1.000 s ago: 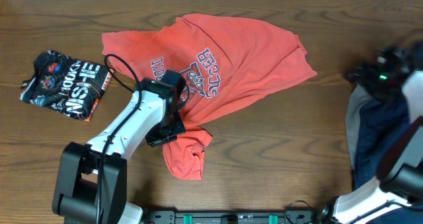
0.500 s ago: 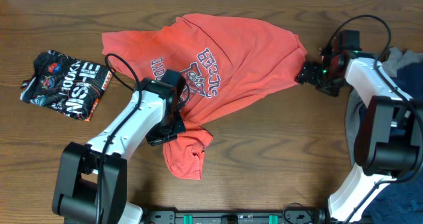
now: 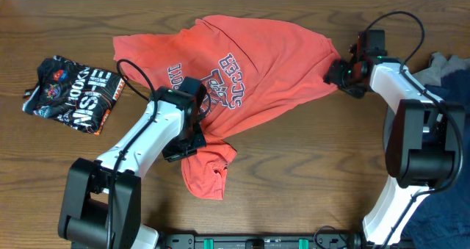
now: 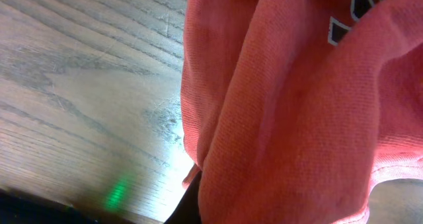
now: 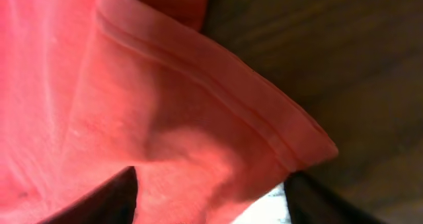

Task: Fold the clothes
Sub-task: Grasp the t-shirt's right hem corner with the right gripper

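Observation:
The coral-red T-shirt (image 3: 257, 65) lies rumpled across the middle of the table, its navy-and-white print facing up. My left gripper (image 3: 192, 137) is shut on a fold of it near the lower sleeve. In the left wrist view red cloth (image 4: 284, 118) fills the right part of the frame and hides all but one dark finger (image 4: 187, 207). At the shirt's right corner sits my right gripper (image 3: 336, 73). In the right wrist view that gripper (image 5: 211, 191) has its jaws apart, and the hemmed corner (image 5: 264, 131) lies between the two dark fingers (image 5: 112, 197).
A folded black garment with a bright print (image 3: 72, 93) lies at the far left. Grey cloth (image 3: 443, 64) and navy cloth (image 3: 449, 219) are heaped at the right edge behind the right arm. Bare wood shows along the front.
My right arm has swung in from the right edge to the shirt's right corner, and its jaws have narrowed around the hem. The left arm and its hold are unchanged.

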You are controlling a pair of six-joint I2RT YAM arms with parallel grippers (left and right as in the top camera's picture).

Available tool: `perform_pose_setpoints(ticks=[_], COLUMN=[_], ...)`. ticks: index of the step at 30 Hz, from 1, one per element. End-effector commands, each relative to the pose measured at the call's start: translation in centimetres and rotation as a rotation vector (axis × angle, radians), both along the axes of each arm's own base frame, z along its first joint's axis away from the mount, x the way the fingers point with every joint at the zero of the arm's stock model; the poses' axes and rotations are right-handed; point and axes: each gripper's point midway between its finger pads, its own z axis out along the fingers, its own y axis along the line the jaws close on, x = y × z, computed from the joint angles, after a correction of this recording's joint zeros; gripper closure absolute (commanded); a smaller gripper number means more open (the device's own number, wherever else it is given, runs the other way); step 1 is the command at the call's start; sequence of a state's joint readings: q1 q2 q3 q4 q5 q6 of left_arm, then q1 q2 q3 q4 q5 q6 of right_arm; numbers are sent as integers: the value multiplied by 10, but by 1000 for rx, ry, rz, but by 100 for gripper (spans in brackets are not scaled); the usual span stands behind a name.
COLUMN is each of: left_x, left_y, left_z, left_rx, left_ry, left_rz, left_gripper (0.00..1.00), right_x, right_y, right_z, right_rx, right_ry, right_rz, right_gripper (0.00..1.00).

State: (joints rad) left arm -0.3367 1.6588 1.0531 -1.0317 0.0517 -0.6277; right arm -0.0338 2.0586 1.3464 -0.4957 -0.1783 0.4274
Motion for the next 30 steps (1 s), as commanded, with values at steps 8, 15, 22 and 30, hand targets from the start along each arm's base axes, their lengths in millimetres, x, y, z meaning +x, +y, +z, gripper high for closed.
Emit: perform_pose_setpoints(ticks=[8,15,22,30], left_x=[-2,-5,-15,-27], left_y=[5,6,9,1], left_z=[-1,0,2,2], left_rx=[19,22,33,-15], left_ry=[0,12,55,108], left_rz=[-6,-6,-6,7], left_gripper=[94,94,41,25], right_x=[-22,-72,-133,-147], right_y=[-8,-57,-126,-139], right_z=[-35,11,78,87], right_rx=[-24,-168,-422,-453], right_ry=[120,248,333,360], right_rz=[-48,-125,-271,-292], right_gripper=[99,99,99,99])
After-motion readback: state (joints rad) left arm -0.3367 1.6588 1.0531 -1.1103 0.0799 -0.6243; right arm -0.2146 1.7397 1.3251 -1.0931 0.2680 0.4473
